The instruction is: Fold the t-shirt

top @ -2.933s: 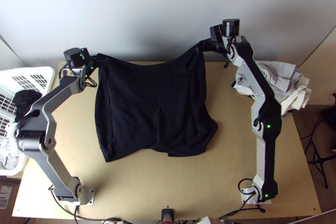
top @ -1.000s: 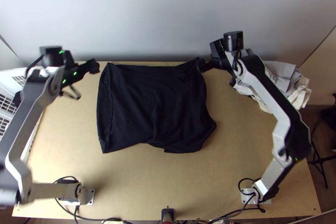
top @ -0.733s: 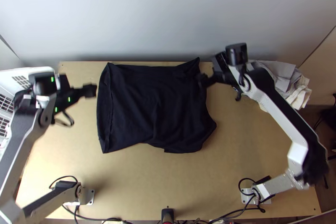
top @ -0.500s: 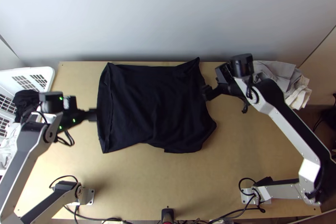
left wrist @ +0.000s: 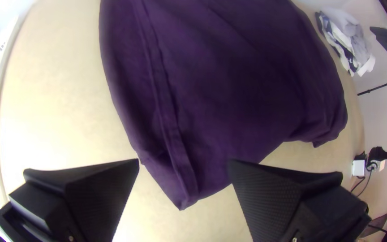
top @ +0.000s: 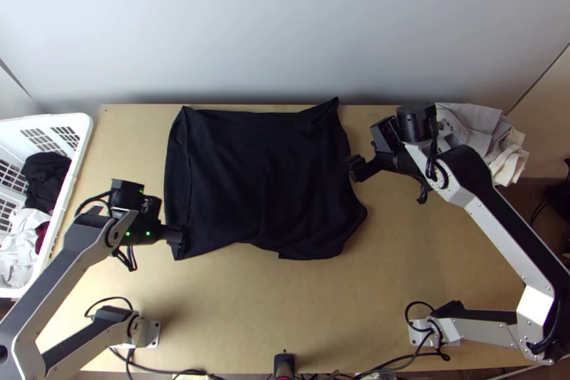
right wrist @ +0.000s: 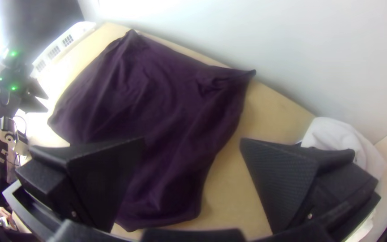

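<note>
a white plastic basket with slotted sides stands at the left edge of the worktop. inside it, a bunched black cloth lies towards the far end, with crumpled white cloth nearer and a bit of dark red cloth beside that. at the far right corner of the worktop is a loose pile of laundry, grey and white, rumpled and partly past the edge. a pale wall runs behind the far edge. a thin black stand is off to the right.
</note>
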Robot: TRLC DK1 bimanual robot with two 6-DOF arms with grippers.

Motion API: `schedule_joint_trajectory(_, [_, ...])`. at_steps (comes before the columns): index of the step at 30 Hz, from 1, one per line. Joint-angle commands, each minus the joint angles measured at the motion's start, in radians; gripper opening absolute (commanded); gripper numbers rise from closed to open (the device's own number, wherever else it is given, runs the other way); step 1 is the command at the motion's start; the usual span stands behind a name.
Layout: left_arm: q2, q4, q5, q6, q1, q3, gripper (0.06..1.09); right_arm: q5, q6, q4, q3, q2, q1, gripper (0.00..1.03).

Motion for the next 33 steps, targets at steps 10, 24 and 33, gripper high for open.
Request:
schedule_joint_trajectory(10, [0.147,-0.003,-0.002,0.008,-0.038,-0.059,0.85,0.0,0.004,-0.002,-0.045,-0.018,-0.006,0.98])
schedule_joint_trajectory(24, [0.122,0.048,-0.022,0.002,-0.044,-0.023,0.1,0.0,0.01,-0.002,-0.066,-0.032,-0.02,0.99])
schedule_joint_trajectory(33, [0.19,0.006,0.006,0.01,0.088,0.182,0.1,0.0,0.007,0.006,-0.077,-0.029,-0.019,0.98])
